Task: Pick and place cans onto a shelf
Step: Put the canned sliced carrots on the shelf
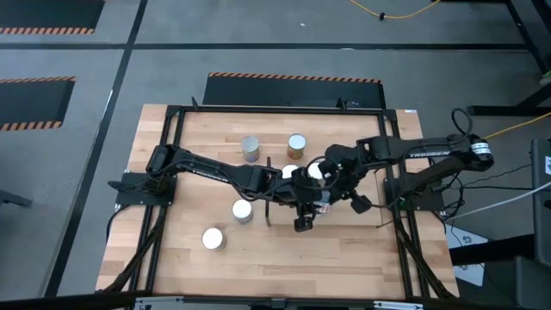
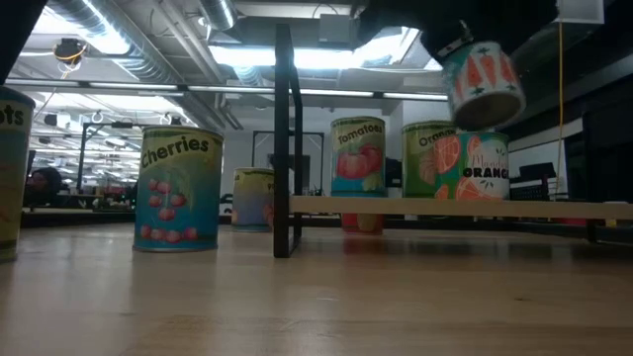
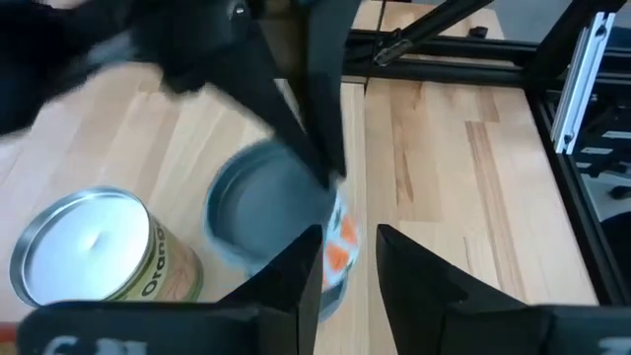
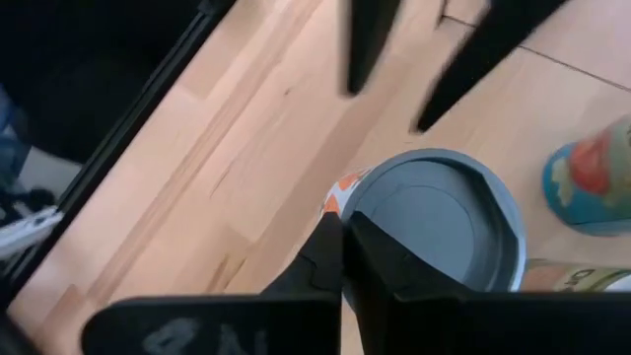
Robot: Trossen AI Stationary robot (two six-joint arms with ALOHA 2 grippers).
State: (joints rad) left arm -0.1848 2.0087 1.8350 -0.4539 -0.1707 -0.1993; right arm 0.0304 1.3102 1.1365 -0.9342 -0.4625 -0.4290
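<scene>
Left of the shelf: three cans stand on the bench: an edge can [image 2: 12,173] cut off by the low view's border, a Cherries can [image 2: 178,188], and a far can [image 2: 254,198] whose label cannot be read.
Shelf [image 2: 445,207]: one, a light board with a dark upright panel at its left end in the low view.
Behind the shelf: one can [image 2: 358,158], with its base showing below the board.
On the shelf: two orange cans and a Tomatoes can, upright, apparently resting on the board.
Above the shelf: one carrot can [image 2: 482,84], tilted and clear of the board, over one of the orange cans.
Can count: eight.
Left pincer [image 3: 340,242]: over the shelf, fingers spread with nothing between them, and the carrot can just beside one finger.
Right pincer [image 4: 342,232]: over the shelf, fingers pressed together, pinching the carrot can's rim.
Hidden: from above, both arms cover most of the shelf, and only six can tops show.
</scene>
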